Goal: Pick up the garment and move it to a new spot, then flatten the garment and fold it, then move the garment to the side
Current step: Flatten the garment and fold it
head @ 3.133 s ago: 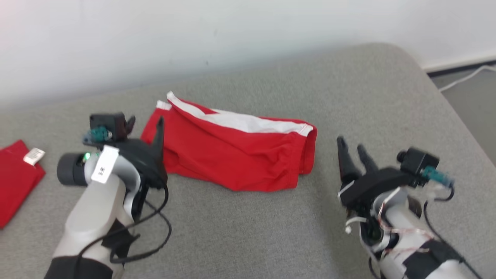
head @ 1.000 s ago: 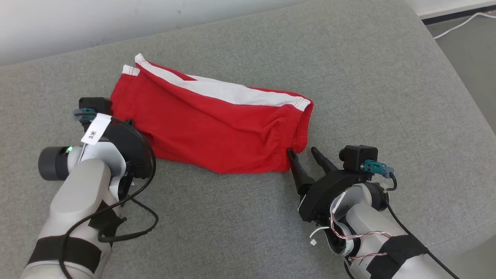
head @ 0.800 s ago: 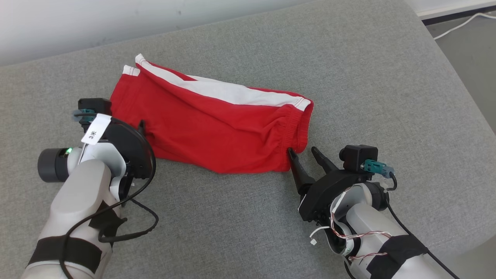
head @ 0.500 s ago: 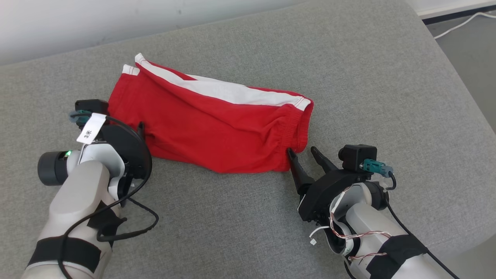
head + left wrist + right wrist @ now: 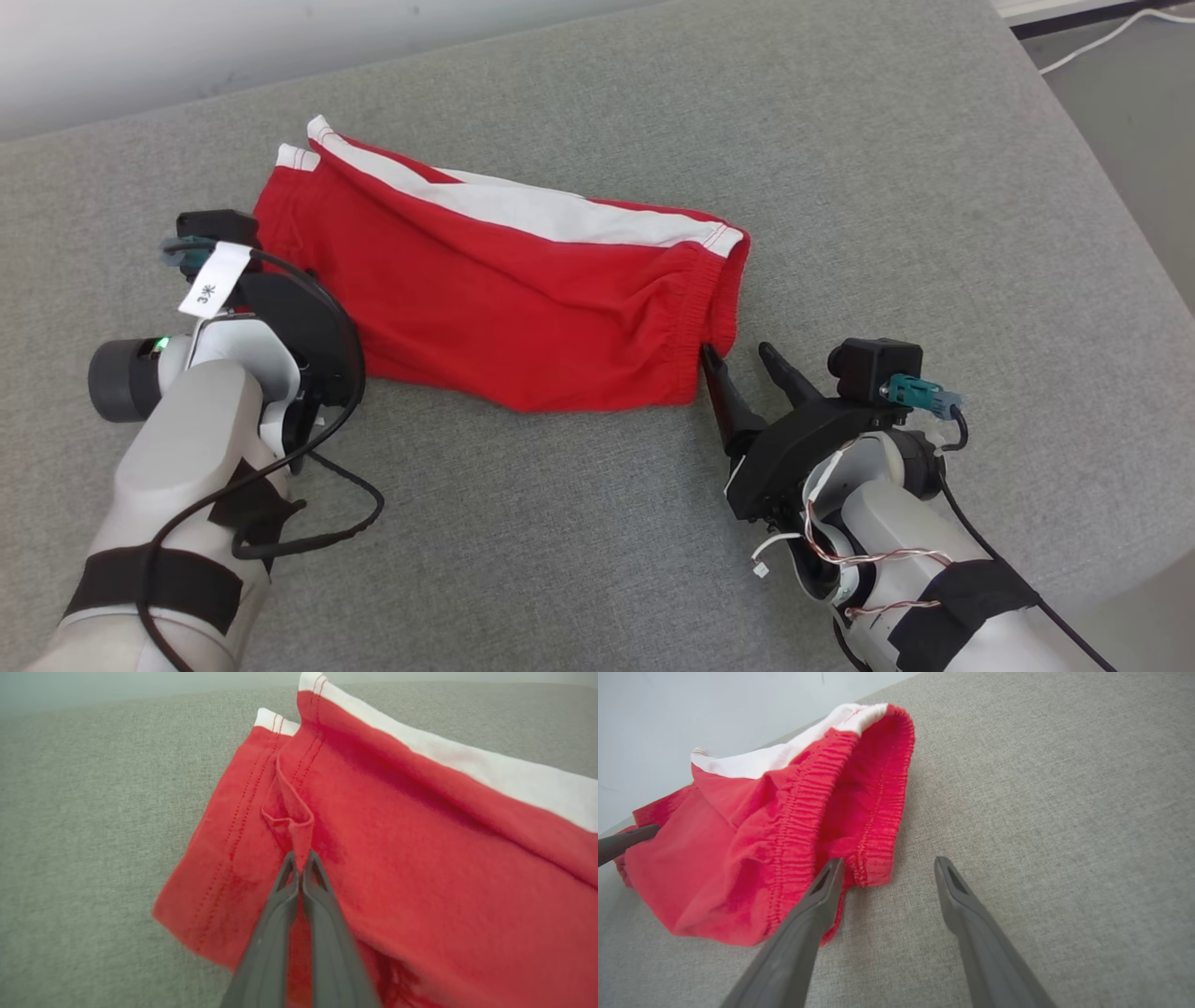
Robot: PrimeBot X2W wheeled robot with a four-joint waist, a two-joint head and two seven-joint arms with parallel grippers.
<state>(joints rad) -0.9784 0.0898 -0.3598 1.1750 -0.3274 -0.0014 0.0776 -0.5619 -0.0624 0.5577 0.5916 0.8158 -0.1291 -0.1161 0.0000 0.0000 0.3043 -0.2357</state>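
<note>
The left gripper [image 5: 300, 861], which a moment ago had one finger spread wide at the leg hem [image 5: 243, 826] of the red shorts [image 5: 523, 299], now pinches a raised fold of that hem. The right gripper [image 5: 738, 351], earlier well clear of the shorts' waistband [image 5: 714, 299], now has a fingertip at its near corner. The head camera has moved, shifting the whole picture.
</note>
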